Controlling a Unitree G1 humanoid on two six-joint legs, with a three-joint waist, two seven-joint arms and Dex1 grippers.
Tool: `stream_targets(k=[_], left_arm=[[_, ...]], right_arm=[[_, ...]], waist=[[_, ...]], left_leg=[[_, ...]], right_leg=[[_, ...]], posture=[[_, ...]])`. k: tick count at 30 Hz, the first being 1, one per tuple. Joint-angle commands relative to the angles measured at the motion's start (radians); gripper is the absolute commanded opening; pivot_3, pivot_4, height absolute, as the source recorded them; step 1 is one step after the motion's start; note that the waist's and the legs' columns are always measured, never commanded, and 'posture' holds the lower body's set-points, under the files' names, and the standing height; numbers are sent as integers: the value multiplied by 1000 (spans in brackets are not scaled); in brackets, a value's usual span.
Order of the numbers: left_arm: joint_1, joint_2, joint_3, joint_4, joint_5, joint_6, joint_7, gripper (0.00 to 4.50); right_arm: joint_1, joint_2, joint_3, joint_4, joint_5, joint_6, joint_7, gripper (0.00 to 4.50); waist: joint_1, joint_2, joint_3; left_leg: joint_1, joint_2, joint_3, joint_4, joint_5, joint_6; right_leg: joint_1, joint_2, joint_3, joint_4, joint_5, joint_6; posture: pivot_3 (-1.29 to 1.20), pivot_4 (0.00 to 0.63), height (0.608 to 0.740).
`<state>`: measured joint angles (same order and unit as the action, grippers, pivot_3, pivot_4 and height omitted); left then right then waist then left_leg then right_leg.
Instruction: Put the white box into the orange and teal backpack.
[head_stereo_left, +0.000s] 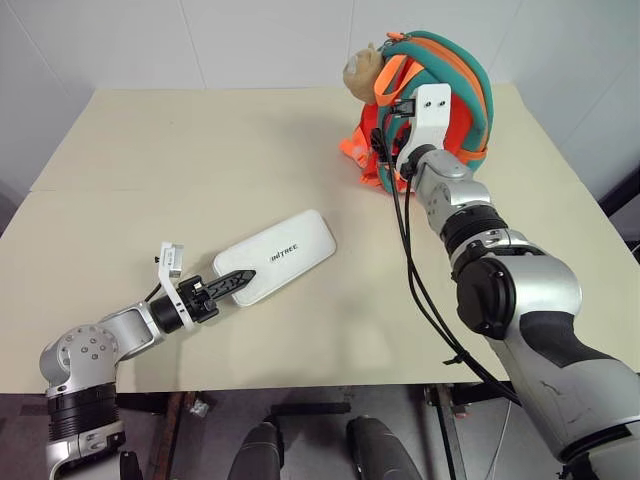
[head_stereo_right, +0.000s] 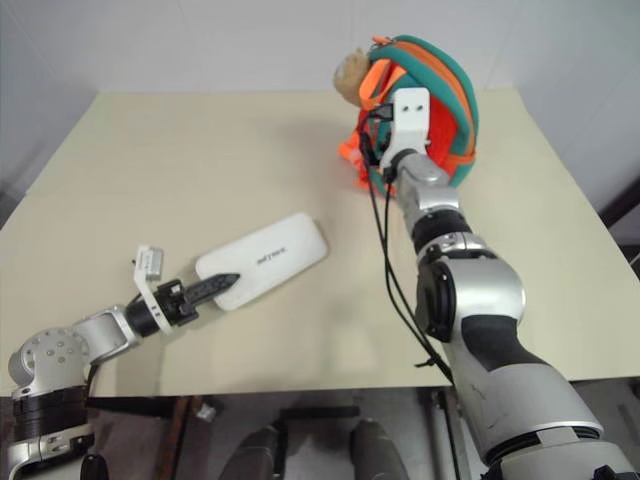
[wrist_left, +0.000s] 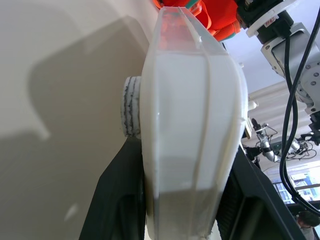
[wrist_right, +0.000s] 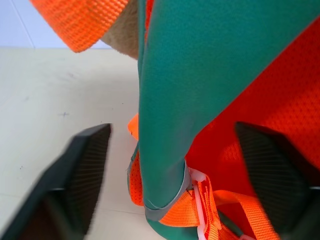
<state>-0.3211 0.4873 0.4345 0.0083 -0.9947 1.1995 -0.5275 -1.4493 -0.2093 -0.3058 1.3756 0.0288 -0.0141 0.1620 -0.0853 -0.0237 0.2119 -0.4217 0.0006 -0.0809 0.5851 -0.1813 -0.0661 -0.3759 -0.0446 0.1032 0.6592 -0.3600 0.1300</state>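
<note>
The white box lies flat at the table's front left, small dark lettering on its face. My left gripper is shut on its near end, and the left wrist view shows the box clamped between the black fingers. The orange and teal backpack stands at the back right with a tan plush cat charm at its top. My right gripper is open against the backpack. Its fingers stand on either side of a teal strap without pressing it.
The cream table runs wide to the back left, against a white wall. Black cables hang from my right forearm over the table between the box and the backpack. The table's front edge is just behind my left wrist.
</note>
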Motion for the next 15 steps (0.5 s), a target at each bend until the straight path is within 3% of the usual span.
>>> stream_targets(k=[1,9,10,15], left_arm=[[16,-1,13,-37,-7,-1,35,1313],[43,4,37,-68,-47,2,70,1313],[43,4,37,-68,-50,2,74,1313],[37,3,30,-57,-58,-7,84,1313]], right_arm=[[-21,20,-41,-13,27,-16,-9,2849],[-34,43,-88,-15,50,6,54,187],[-33,40,-90,-15,49,7,57,10],[-24,-3,-94,-25,57,31,139,10]], waist=[[0,0,0],[-3,0,0],[-4,0,0],[-3,0,0]], left_leg=[[0,0,0,0,0,0],[0,1,0,-1,0,0],[0,1,0,-1,0,0],[0,0,0,-1,0,0]], right_leg=[[0,0,0,0,0,0],[0,1,0,0,0,0],[0,1,0,0,0,0],[0,0,0,0,0,0]], posture=[[0,150,740],[0,150,740],[0,150,740],[0,150,740]])
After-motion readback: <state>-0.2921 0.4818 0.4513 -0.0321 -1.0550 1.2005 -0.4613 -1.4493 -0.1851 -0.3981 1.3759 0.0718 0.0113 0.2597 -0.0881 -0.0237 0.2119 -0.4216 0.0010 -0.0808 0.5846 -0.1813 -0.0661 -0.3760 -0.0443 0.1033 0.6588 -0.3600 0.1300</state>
